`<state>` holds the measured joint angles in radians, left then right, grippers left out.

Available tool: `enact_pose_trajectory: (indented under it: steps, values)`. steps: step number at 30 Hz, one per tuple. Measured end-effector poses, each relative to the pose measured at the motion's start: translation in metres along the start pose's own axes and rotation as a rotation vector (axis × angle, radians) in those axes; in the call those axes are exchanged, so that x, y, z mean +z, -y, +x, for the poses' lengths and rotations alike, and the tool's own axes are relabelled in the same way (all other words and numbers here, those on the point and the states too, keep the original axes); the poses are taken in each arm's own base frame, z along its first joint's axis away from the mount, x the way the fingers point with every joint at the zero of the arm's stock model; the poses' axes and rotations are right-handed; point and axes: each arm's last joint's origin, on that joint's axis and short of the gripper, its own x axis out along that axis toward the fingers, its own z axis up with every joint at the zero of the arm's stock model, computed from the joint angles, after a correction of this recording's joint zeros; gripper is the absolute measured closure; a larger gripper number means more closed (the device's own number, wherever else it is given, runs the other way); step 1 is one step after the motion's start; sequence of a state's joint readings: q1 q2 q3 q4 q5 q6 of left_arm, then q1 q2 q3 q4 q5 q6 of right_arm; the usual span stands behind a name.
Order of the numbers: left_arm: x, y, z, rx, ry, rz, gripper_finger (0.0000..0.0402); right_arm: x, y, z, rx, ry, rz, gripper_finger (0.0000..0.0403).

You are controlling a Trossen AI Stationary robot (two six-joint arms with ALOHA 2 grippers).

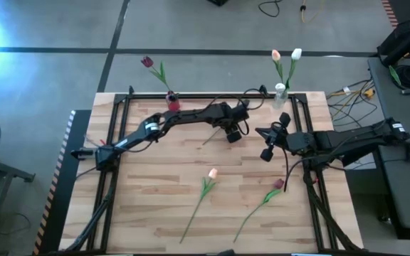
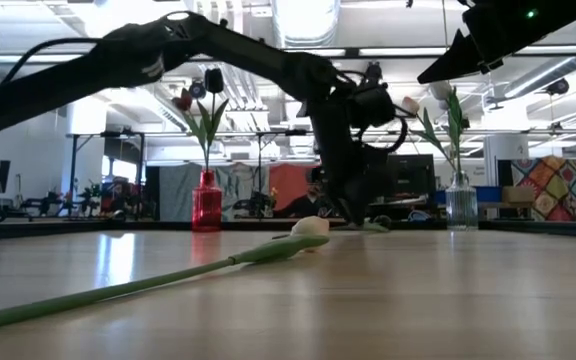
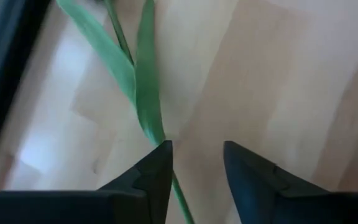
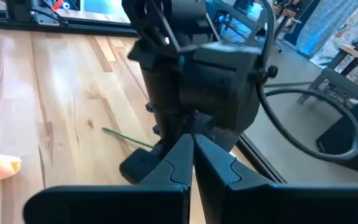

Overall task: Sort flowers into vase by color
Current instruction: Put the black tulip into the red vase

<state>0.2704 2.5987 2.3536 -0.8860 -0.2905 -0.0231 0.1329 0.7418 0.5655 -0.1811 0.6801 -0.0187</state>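
Near the bottom of the high view, a peach flower (image 1: 212, 173) and a dark flower (image 1: 278, 184) lie loose on the table (image 1: 155, 199). At frame centre the left gripper (image 1: 231, 135), fingers parted, straddles a flower stem (image 3: 143, 106) off-centre, so closing could pinch a leaf or miss. Beside it the right gripper (image 1: 267, 152) waits shut, close enough to collide; the red vase (image 1: 172, 102) and clear vase (image 1: 280, 92) stand along the table's far edge.

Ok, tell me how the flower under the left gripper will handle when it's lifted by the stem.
The flower has a long thin stem, so it will probably droop and swing. It looks light. The left gripper stands open over it, and a stem that narrow could slip aside. The right gripper waits shut nearby.
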Motion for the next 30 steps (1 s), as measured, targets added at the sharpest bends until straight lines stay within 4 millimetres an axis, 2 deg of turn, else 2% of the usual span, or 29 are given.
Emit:
enact_pose_trajectory:
  steps: [4,8,11,15,21,23,27,30]
  values:
    - [0.002,0.000,-0.014,0.055,0.010,0.050,0.0291,0.000,0.000,0.000,-0.001,0.000,0.000,0.0394]
    - [0.000,-0.004,-0.014,0.147,-0.009,0.093,0.0325,-0.001,0.000,0.000,0.000,-0.002,-0.001,0.0394]
    - [0.000,-0.004,-0.015,0.135,-0.011,0.120,0.0356,-0.003,-0.001,0.001,0.000,-0.009,-0.002,0.0394]
    - [0.002,-0.001,-0.027,0.096,-0.001,0.176,0.0393,-0.007,-0.002,0.002,0.000,-0.017,-0.006,0.0394]
    - [0.005,-0.015,-0.040,-0.131,0.020,0.117,0.0400,-0.011,-0.002,0.003,0.000,-0.024,-0.009,0.0394]
    - [0.001,-0.016,-0.037,-0.130,-0.010,0.116,0.0401,-0.012,-0.003,0.003,0.000,-0.025,-0.010,0.0394]
    - [-0.016,-0.004,-0.025,-0.124,-0.082,0.153,0.0401,-0.015,-0.003,0.004,0.001,-0.032,-0.015,0.0394]
    - [-0.024,-0.005,-0.025,-0.121,-0.055,0.132,0.0401,-0.016,-0.004,0.004,0.001,-0.033,-0.015,0.0394]
